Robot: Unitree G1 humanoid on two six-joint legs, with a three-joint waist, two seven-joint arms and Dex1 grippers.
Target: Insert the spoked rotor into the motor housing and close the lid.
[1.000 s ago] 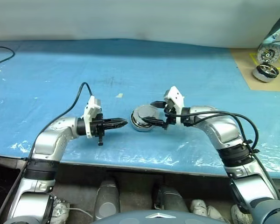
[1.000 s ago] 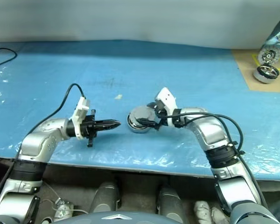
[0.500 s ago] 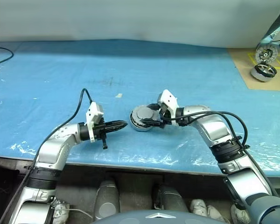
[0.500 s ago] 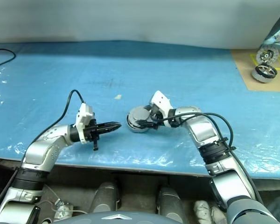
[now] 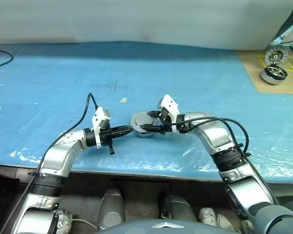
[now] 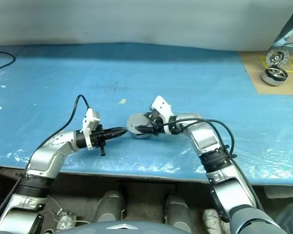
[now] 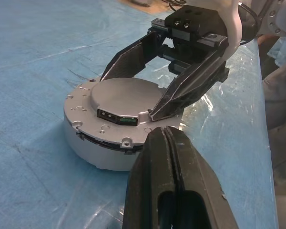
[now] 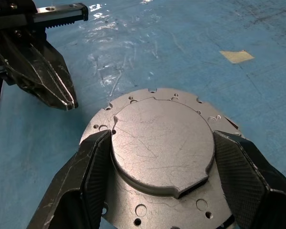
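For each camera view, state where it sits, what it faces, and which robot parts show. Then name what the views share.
Head views: look down over the blue table; both arms show.
Left wrist view: along the shut left pincer at the lid.
Right wrist view: along the right pincer, its fingers flanking the lid.
Shared: lid and both pincers.

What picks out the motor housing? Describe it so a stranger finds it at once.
On the blue sheet, near its front edge, the motor housing is the squat round silver drum between the two arms. The right gripper clasps its raised flat top; the shut left gripper points at its side. Unlike the silver-and-black motor on the tan board, it is plain silver.
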